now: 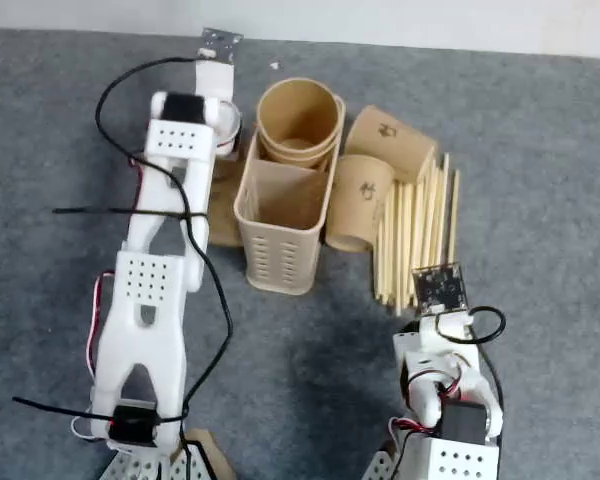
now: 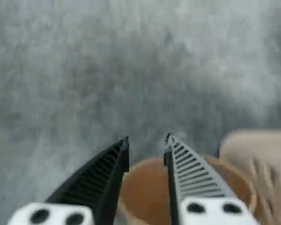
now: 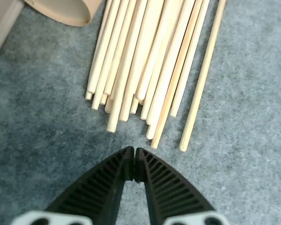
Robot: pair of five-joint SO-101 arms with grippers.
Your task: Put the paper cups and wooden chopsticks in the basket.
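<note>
High view: the basket (image 1: 280,225) stands mid-desk (image 1: 540,120). Stacked cups (image 1: 300,120) are at its 12 o'clock, lying cups (image 1: 390,140) at 2 and chopsticks (image 1: 417,225) at 3.

Left wrist view: the left gripper (image 2: 147,140) is spread over a cup (image 2: 145,197), so a pickup seems in hand. It must lower and pinch the rim.

Right wrist view: the right gripper (image 3: 133,152) is pressed together and empty, just short of the chopsticks' ends. It must open first.

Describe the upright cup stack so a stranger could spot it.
Start at the central slotted basket. The cup stack stands at its far end. Its nested cups stand mouth up; the two cups toward the chopsticks lie on their sides.
</note>
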